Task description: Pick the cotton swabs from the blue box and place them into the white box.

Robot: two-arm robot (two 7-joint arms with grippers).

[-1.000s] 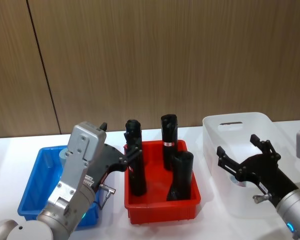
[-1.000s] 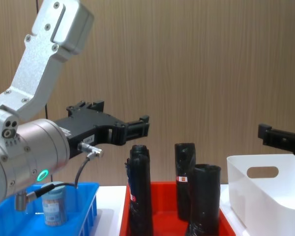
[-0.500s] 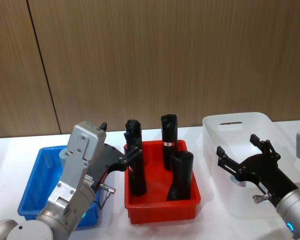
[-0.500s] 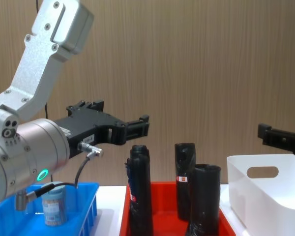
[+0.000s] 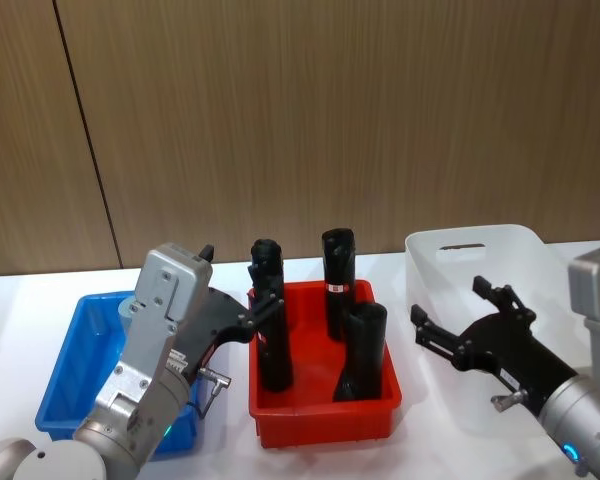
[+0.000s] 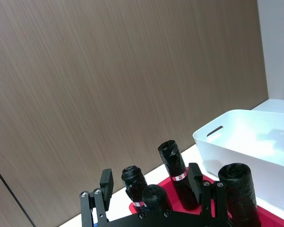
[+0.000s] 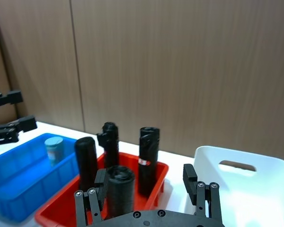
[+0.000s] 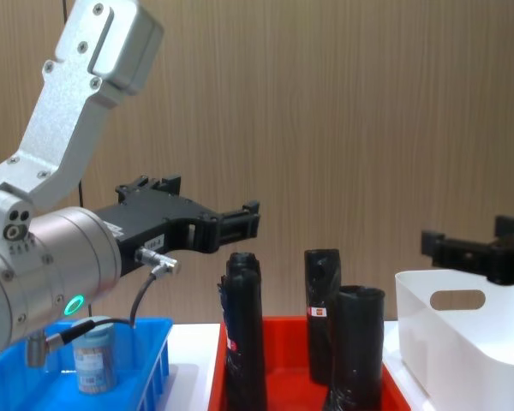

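The left end effector (image 5: 248,318) hovers open and empty between the blue box (image 5: 72,372) and the red bin (image 5: 320,405). The right end effector (image 5: 455,322) hovers open and empty above the near left corner of the white box (image 5: 475,245). One jar of cotton swabs (image 8: 95,354) stands upright in the blue box on the white surface (image 5: 225,440).

Silver arms, black hands (image 5: 461,330)
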